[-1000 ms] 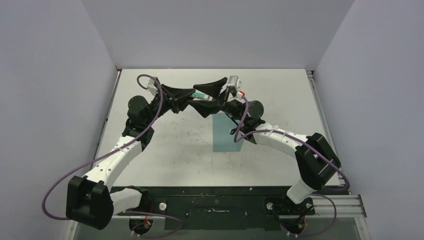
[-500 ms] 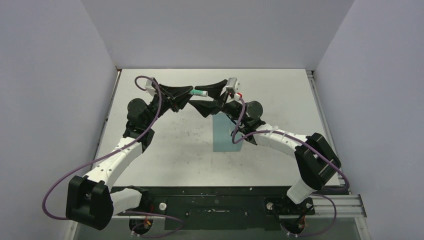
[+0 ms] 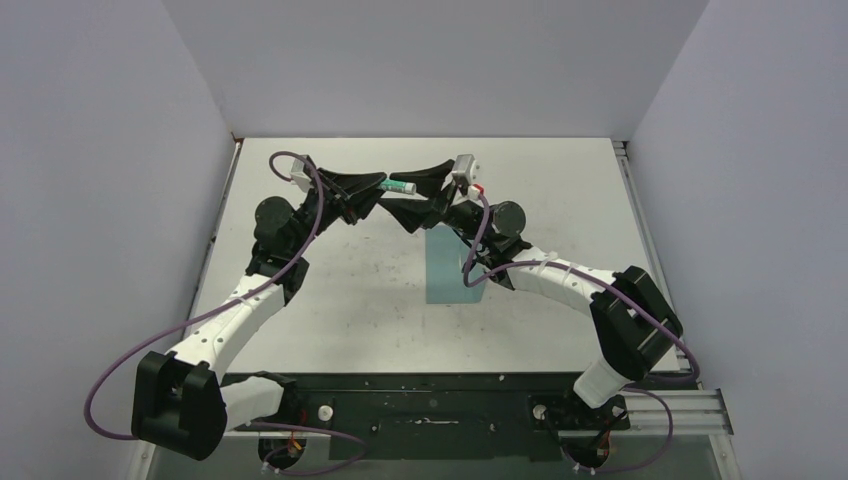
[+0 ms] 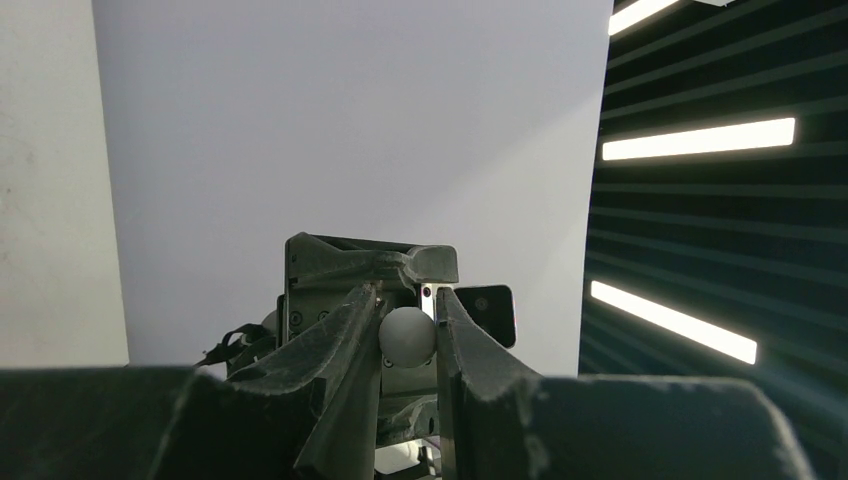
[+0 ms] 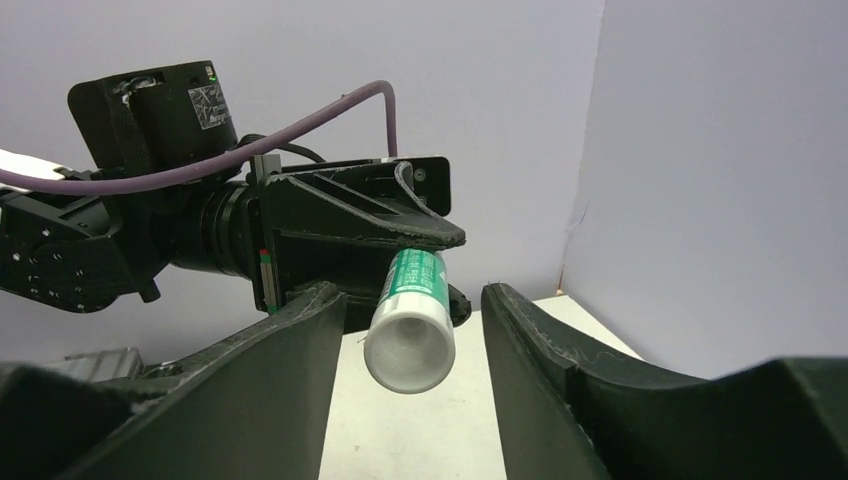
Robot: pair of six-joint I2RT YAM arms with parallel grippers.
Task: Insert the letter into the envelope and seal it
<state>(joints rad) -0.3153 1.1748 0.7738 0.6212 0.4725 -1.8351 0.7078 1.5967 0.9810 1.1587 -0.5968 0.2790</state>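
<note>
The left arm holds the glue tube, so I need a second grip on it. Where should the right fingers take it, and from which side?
Likely the white end of the glue tube, approached head-on along its axis. The left gripper clamps the green body, leaving that round end jutting free, and the right fingers stand either side of it.
</note>
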